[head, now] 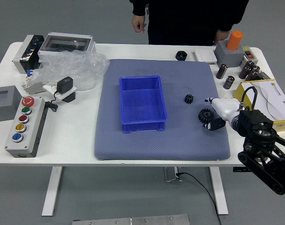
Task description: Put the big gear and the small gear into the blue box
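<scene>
Blue box (143,104), one; gears (189,99), two; right fingers (217,124) perhaps touching bigger (206,115)

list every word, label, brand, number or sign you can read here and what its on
None: no word, label, brand, number or sign can be read in this view.
Button box: any print is too small to read.
Yellow box: any print is too small or blurred to read.
Big gear and small gear: no text can be made out.
Blue box: no text can be made out.
</scene>
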